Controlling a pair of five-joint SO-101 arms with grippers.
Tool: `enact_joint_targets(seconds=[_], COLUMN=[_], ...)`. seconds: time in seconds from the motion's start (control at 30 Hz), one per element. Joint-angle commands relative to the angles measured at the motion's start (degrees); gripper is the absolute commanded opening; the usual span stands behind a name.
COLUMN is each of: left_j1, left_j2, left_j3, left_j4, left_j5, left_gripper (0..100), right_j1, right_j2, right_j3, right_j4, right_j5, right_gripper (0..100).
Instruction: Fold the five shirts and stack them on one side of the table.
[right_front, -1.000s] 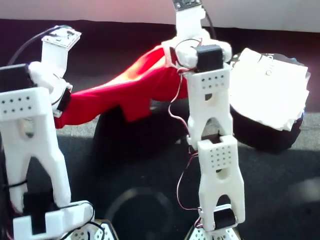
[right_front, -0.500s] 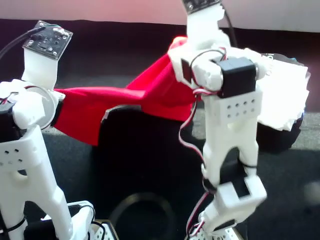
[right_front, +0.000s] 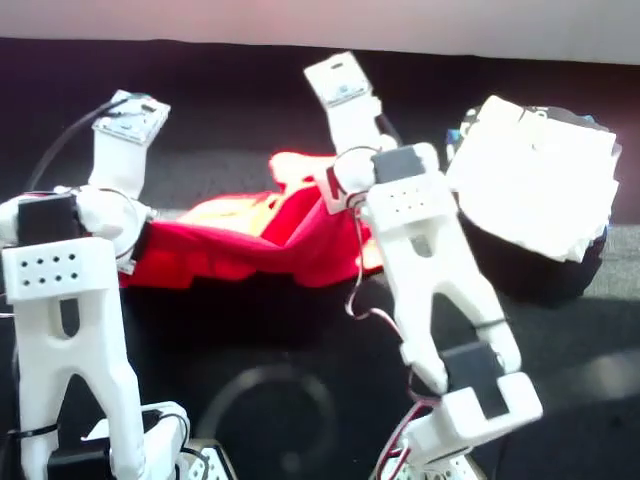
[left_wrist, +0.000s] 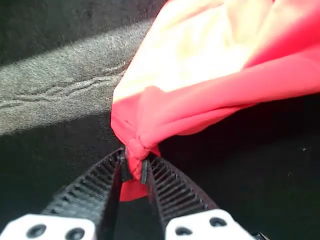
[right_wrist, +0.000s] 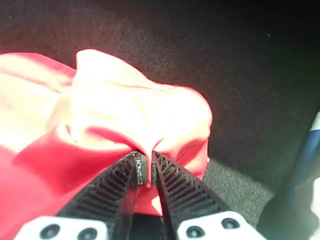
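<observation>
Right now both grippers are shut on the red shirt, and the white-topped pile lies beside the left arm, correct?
Not quite. The left gripper and right gripper are both shut on the red shirt, but the white-topped pile lies beside the right arm, as the high view shows.

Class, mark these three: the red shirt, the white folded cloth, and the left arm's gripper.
Red fabric shirt (right_front: 250, 250): high view, middle of the bunched cloth.
White folded cloth (right_front: 535, 170): high view, its flat top face.
Left gripper (left_wrist: 134, 167): left wrist view, between its fingertips, pinching a shirt fold.
</observation>
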Motion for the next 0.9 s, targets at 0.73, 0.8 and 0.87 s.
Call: enact_joint_targets(seconds=[0.73, 0.8, 0.87], left_j1=[-0.4, -0.4, -0.48], left_j2=[-1.36, -1.36, -1.45], left_j3=[8.57, 8.57, 8.57], left_j4=[-9.05, -9.05, -9.05], left_j5=[-0.09, -0.09, -0.09], left_gripper=[1, 1, 1], right_j1=[7.43, 7.43, 7.6], right_j2=[3.65, 7.78, 12.18], right_j3=[-22.73, -22.73, -22.73], right_j4=[36.0, 34.77, 33.8], right_j5=[-4.4, -4.84, -4.84], right_gripper=[20.9, 20.9, 20.9])
